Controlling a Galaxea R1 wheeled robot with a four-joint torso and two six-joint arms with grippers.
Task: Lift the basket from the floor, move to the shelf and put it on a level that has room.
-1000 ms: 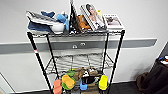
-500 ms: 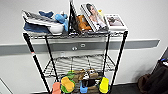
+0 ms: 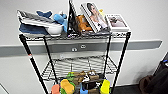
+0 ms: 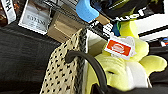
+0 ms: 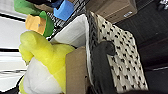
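The shelf stands close ahead against a pale wall, its thin black posts framing the head view on both sides; the top tier is crowded edge to edge with books, a blue plush and a white bowl; below it the level is a bare black wire grid with open room across its whole width and clear height up to the tier above; the tier under that carries colourful blocks packed along its front edge.

In the left wrist view the basket shows large and close, its beige woven wall dotted with dark marks and its rim running upright through the picture; a dark curved handle arches over the rim; a yellow plush with an orange tag sits inside it; beyond lie the dark floor, a brown cardboard box and a blue block.

In the right wrist view the same basket fills the near field, with a dark rounded part pressed over its rim, touching it; the yellow plush and a cardboard piece sit inside, and green, orange and blue blocks lie beyond; whether either gripper's fingers are closed or apart cannot be told, as they are not plain to see.
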